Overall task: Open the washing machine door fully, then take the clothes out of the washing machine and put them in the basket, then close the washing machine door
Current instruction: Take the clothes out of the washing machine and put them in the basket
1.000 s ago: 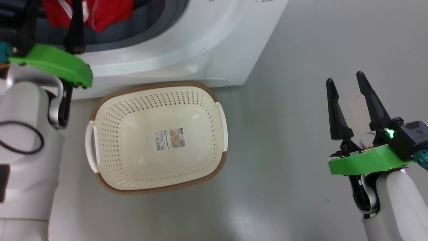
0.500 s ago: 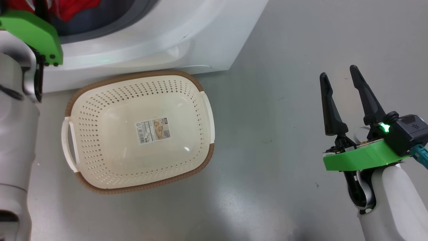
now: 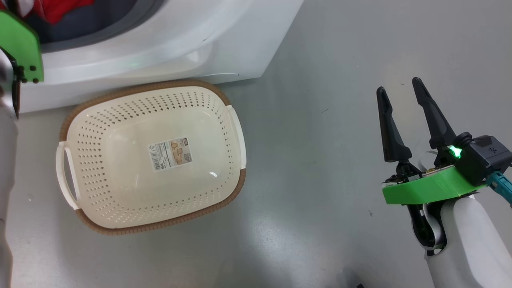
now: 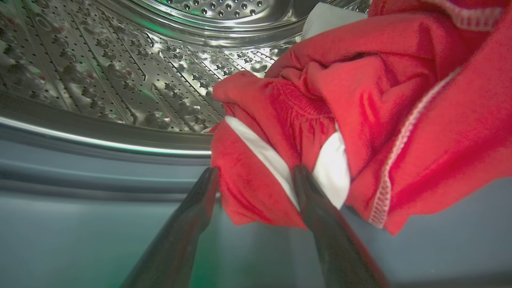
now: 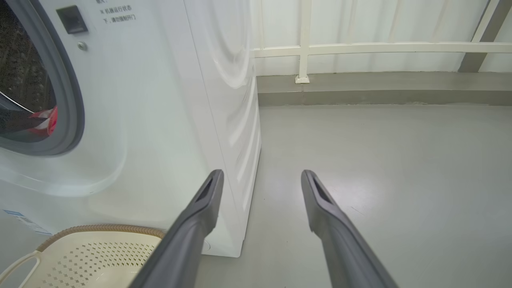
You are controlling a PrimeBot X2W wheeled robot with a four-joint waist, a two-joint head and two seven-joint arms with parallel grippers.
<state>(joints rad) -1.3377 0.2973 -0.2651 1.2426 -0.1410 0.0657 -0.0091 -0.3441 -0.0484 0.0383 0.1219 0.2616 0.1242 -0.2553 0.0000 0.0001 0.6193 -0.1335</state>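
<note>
The washing machine (image 3: 168, 36) stands at the top of the head view, its opening showing the clothes (image 3: 52, 10) as a scrap of red. In the left wrist view my left gripper (image 4: 256, 171) is open at the mouth of the steel drum (image 4: 120, 80). Its fingers straddle the lower edge of the red clothes (image 4: 360, 100), which have white trim and hang over the grey rubber ring (image 4: 80, 180). The cream basket (image 3: 140, 86) sits empty on the floor before the machine. My right gripper (image 3: 398, 85) hangs open over bare floor at the right. The washing machine door is out of view.
A paper label (image 3: 170, 154) lies on the basket's floor. The grey floor (image 3: 320, 160) stretches between basket and right arm. In the right wrist view a white railing (image 5: 380, 48) and wall stand behind the machine's side (image 5: 236, 120), and the basket's corner (image 5: 100, 230) shows.
The head camera has turned, so the whole scene slid left. My left arm has come down at the drum opening. Both grippers stay open.
</note>
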